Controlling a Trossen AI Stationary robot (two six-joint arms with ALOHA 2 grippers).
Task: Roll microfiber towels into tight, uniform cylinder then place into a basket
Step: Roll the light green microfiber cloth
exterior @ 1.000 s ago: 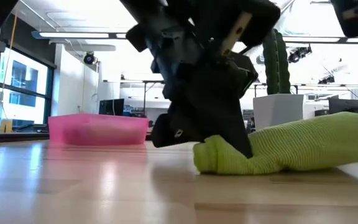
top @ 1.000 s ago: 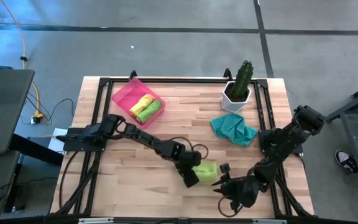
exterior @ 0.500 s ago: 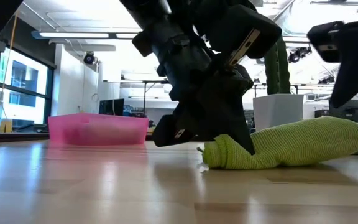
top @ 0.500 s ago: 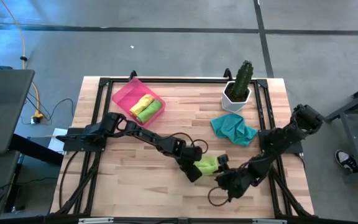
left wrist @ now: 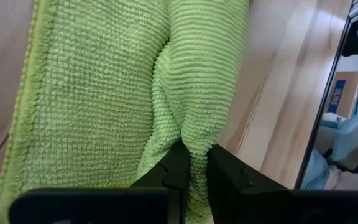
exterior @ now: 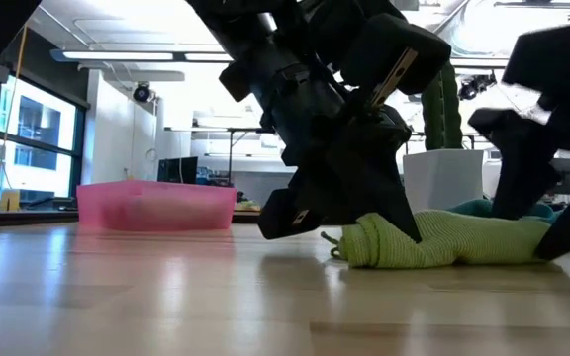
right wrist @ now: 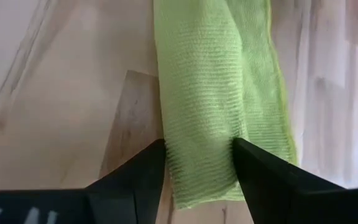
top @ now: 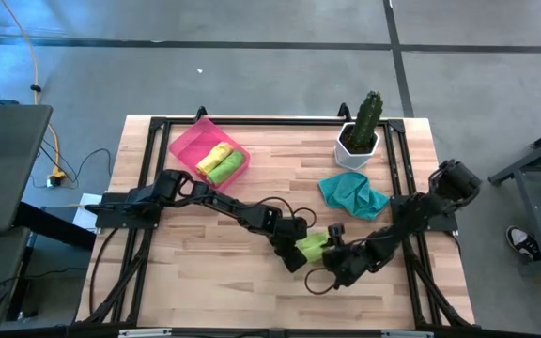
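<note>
The partly rolled lime green towel (top: 312, 246) lies on the table (top: 280, 178) a little in front of its middle, right of centre in the high view. Its long axis runs roughly from 9 o'clock to 3 o'clock, tilted slightly, and both arms meet at it from opposite ends.

The left pincer (top: 296, 255) sits at the towel's 9 o'clock end, and its fingers (left wrist: 176, 168) are closed, pinching a fold of the towel's ribbed cloth, as the left wrist view shows. The right pincer (top: 334, 253) stands at the 3 o'clock end. Its fingers (right wrist: 143, 168) are spread apart and straddle the towel across its width, one on each flank, with the cloth running away from the wrist along the towel's length. The low view shows the towel resting flat on the table between the two arms.

The pink basket (top: 188, 143) lies toward 10 o'clock from the lime green towel, well apart, at the far left of the table, and already carries a yellow towel (top: 213, 156) and a green towel (top: 227, 168), both rolled. The left arm, reaching from that side, is the nearer one to it. A teal towel (top: 353, 196) lies loose and unrolled at about 1 o'clock from the lime green towel, just in front of the potted cactus (top: 362, 129).

A transfer would likely carry the lime green towel toward 10 o'clock with its axis kept level.
</note>
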